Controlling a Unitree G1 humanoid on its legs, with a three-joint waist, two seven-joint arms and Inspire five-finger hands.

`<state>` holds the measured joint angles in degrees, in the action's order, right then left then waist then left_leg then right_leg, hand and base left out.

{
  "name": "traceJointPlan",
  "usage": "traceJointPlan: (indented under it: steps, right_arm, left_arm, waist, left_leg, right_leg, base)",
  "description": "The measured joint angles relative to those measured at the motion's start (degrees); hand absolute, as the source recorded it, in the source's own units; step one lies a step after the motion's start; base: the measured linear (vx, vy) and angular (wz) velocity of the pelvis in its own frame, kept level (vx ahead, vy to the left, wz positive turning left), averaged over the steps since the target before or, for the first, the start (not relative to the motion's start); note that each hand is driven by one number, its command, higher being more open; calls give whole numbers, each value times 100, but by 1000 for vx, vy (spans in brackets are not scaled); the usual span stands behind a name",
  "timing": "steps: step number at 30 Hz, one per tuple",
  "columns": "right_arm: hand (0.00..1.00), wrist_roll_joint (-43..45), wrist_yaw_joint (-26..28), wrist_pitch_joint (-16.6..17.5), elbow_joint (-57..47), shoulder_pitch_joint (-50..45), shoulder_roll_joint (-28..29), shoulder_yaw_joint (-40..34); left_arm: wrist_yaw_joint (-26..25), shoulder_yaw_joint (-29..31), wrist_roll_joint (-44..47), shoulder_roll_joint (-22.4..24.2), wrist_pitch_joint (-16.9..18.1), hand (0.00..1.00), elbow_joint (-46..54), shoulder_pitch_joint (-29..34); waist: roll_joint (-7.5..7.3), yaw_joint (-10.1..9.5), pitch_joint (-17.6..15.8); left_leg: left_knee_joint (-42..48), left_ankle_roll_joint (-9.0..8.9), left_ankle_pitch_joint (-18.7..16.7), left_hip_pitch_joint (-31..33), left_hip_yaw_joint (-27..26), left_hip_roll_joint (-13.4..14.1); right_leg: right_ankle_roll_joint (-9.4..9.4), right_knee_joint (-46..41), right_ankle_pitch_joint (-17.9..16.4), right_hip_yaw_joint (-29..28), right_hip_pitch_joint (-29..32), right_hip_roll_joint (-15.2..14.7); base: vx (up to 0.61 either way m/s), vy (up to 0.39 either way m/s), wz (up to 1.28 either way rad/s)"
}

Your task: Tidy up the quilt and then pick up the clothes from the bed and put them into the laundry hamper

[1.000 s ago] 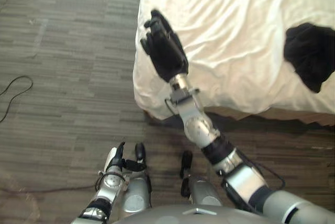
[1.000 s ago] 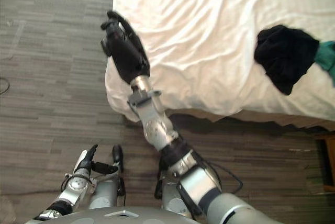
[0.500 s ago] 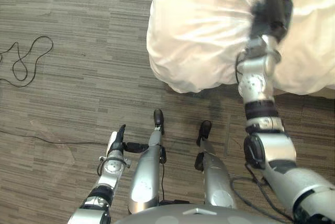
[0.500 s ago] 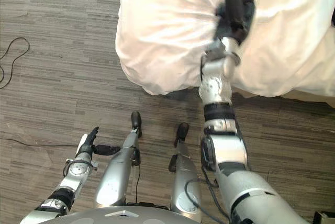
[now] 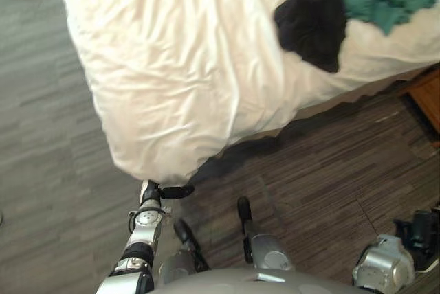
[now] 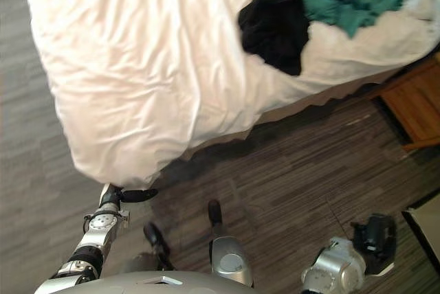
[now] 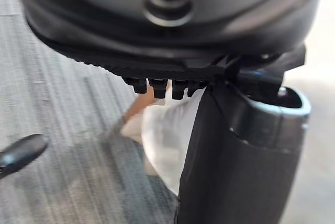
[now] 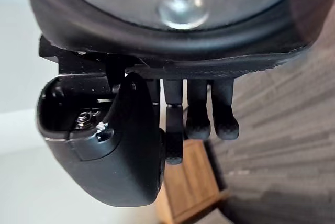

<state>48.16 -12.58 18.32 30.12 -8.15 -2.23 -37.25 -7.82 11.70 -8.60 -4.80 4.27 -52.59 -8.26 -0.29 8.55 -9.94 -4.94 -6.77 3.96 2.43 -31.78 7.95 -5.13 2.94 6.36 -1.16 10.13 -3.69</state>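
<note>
My white crumpled quilt [image 5: 185, 67] lies spread across the upper left and centre of the head views, one corner drooping toward the lower left. On it, at upper right, a black bunched garment [image 5: 313, 25] touches a teal crumpled garment [image 5: 385, 2]. My left hand [image 5: 157, 191] sits just below that corner, relaxed and grasping nothing; its wrist view shows the corner up close. My right hand [image 6: 375, 235] hangs at lower right over the dark plank floor [image 6: 289, 170], released and empty. The right eye view shows more of a brown wooden piece of furniture [image 6: 412, 108] at the right edge, which my right wrist view also catches
</note>
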Motion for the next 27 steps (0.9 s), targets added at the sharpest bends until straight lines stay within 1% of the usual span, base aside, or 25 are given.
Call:
traceJointPlan:
  steps: [1,2,3,4,5,6,7,8,9,10,11,12,13,14,15,16,17,19,21,22,23,24,25,26,27]
  right_arm:
    - [100,-195,70,-165,357,-61,-15,204]
    - [100,-363,126,-318,660,-77,14,378]
    - [100,-478,166,-409,889,-57,30,495]
    - [100,-666,267,-636,1376,57,30,787]
    - [100,-1096,376,-881,1720,126,-4,1098]
    - [100,-1282,434,-972,1839,123,-27,1255]
    - [100,-1647,546,-1138,1991,101,-25,1485]
    - [100,-2057,643,-1310,2015,37,-16,1661]
    - [100,-2222,702,-1347,2012,-11,-16,1752]
    - [100,-2528,813,-1424,1959,-91,-12,1901]
    - [100,-2715,935,-1446,1922,-94,57,2046]
    - [100,-2754,964,-1459,1866,-132,114,2164]
    - [100,-2757,1006,-1457,1711,-216,206,2286]
    - [100,-2781,1032,-1429,1552,-271,334,2376]
    - [100,-2850,1040,-1419,1504,-285,391,2435]
    - [100,-2989,1048,-1417,1505,-301,422,2501]
    - [100,-2989,1053,-1404,1506,-353,409,2555]
    - [100,-3133,1033,-1338,1580,-342,359,2576]
    - [100,-3464,992,-1264,1847,-257,251,2623]
    - [100,-3517,997,-1264,1919,-193,208,2622]
    - [100,-3615,999,-1263,1937,-177,197,2621]
    - [100,-3727,1010,-1249,1988,-133,180,2621]
    - [100,-3912,1030,-1197,2103,-50,70,2654]
    - [100,-4015,1041,-1192,2262,45,-25,2691]
    - [100,-4143,1041,-1284,2501,303,-189,2634]
  left_arm:
    - [16,-6,3,66,-21,100,2,130]
    - [34,-10,7,99,-18,100,28,254]
    - [46,-18,20,111,-18,100,27,308]
    - [65,-32,154,132,-11,100,30,467]
    - [70,-29,253,203,-13,100,30,675]
    - [71,-30,291,247,-13,100,30,798]
    - [80,-32,393,325,-15,100,17,996]
    - [85,-37,400,392,-15,100,18,1195]
    - [83,-50,400,420,-10,100,24,1272]
    - [98,-117,396,444,-3,100,22,1364]
    - [135,-194,392,380,1,100,5,1372]
    - [168,-208,392,371,1,100,-2,1422]
    - [201,-254,392,347,8,100,-47,1480]
    - [269,-190,463,298,23,100,-59,1469]
    - [285,-195,455,235,50,100,-58,1458]
    - [267,-219,417,174,63,100,-70,1452]
    - [281,-219,416,175,63,100,-114,1460]
    - [317,-219,477,192,69,100,-192,1510]
    - [370,-223,636,207,65,100,-242,1494]
    - [387,-217,685,214,62,100,-269,1479]
    - [394,-217,719,211,64,100,-295,1476]
    - [422,-217,804,161,64,100,-375,1420]
    - [455,-225,836,194,66,100,-523,1350]
    - [485,-228,837,228,62,100,-609,1320]
    - [523,-226,840,395,82,100,-701,1323]
  waist:
    - [52,8,31]
    - [86,-28,54]
    - [78,-59,51]
    - [80,-149,52]
    - [188,-271,93]
    - [252,-354,102]
    - [421,-436,178]
    - [475,-461,212]
    - [491,-472,222]
    - [526,-503,244]
    - [376,-564,234]
    - [288,-568,287]
    - [77,-570,347]
    - [-66,-709,348]
    - [-209,-751,378]
    - [-316,-737,364]
    - [-268,-693,368]
    - [-195,-717,342]
    - [-176,-714,324]
    - [-153,-701,285]
    - [-155,-698,281]
    - [-169,-678,228]
    - [-107,-680,201]
    - [3,-737,251]
    - [204,-760,280]
  left_leg:
    - [55,-10,-111,-189,-50,27]
    - [379,-30,-364,-189,34,78]
    - [710,-3,-533,-137,194,122]
    - [1439,108,-928,21,945,207]
    - [2212,59,-1407,190,2014,261]
    - [2553,-33,-1631,249,2548,270]
    - [3020,-191,-1947,251,3401,220]
    - [3216,-190,-2153,140,3956,46]
    - [3239,-155,-2272,69,4110,-49]
    - [3160,-42,-2605,-32,4244,-86]
    - [3103,138,-2886,-10,4066,-171]
    - [3056,219,-2845,25,3881,-262]
    - [3014,368,-2700,123,3479,-378]
    - [2808,449,-2454,128,2995,-417]
    - [2619,513,-2330,81,2700,-460]
    - [2305,571,-2142,-97,2312,-485]
    - [2015,590,-1975,-287,2000,-415]
    - [1787,581,-1841,-504,1573,-315]
    - [1752,558,-1819,-561,1217,-283]
    - [1770,544,-1811,-610,1084,-261]
    - [1782,530,-1805,-642,1011,-263]
    - [1769,463,-1800,-776,959,-317]
    - [1634,494,-1789,-807,1072,-310]
    - [1476,512,-1766,-799,1140,-300]
    - [1270,339,-1532,-815,909,-140]
  right_leg:
    - [20,-18,-20,-113,-132,44]
    - [37,-126,-59,-234,-150,86]
    - [47,-222,-91,-304,-155,91]
    - [57,-361,-142,-507,-183,109]
    - [34,-433,-197,-753,-203,205]
    - [21,-490,-224,-889,-207,286]
    - [-38,-599,-302,-1145,-220,404]
    - [-98,-641,-327,-1330,-215,410]
    - [-102,-662,-329,-1361,-212,391]
    - [-116,-663,-319,-1456,-144,398]
    - [-244,-625,-227,-1627,6,333]
    - [-195,-531,-259,-1702,70,236]
    - [195,-387,-519,-1516,259,54]
    - [444,-474,-686,-1034,625,-169]
    - [392,-580,-634,-658,827,-340]
    - [259,-810,-517,354,954,-557]
    - [271,-1265,-525,1203,893,-622]
    - [340,-2038,-576,1599,597,-584]
    - [421,-2426,-1151,1689,221,-647]
    - [428,-2569,-1324,1706,171,-674]
    - [385,-2591,-1381,1699,151,-691]
    - [328,-2538,-1359,1619,102,-595]
    - [317,-2281,-1185,1449,43,-375]
    - [233,-1923,-1007,1326,-11,-242]
    - [727,-2960,-1431,1440,151,-331]
  base:
    - [54,-34,-46]
    - [35,-15,-46]
    - [1,-20,-56]
    - [-52,-14,-88]
    - [-80,9,-104]
    - [-129,127,-125]
    - [-161,234,-110]
    - [-188,260,-103]
    - [-232,288,-89]
    - [-337,395,-99]
    - [-281,341,-110]
    - [-285,311,-130]
    - [-243,266,-167]
    - [-275,269,-178]
    - [-224,163,-186]
    - [-117,12,-154]
    - [-94,20,-144]
    - [-51,35,-120]
    - [-77,-50,-102]
    - [-65,-85,-73]
    - [-57,-104,-60]
    - [-109,-134,-64]
    - [-133,-136,-73]
    - [-141,-119,-97]
    - [-49,-88,-68]
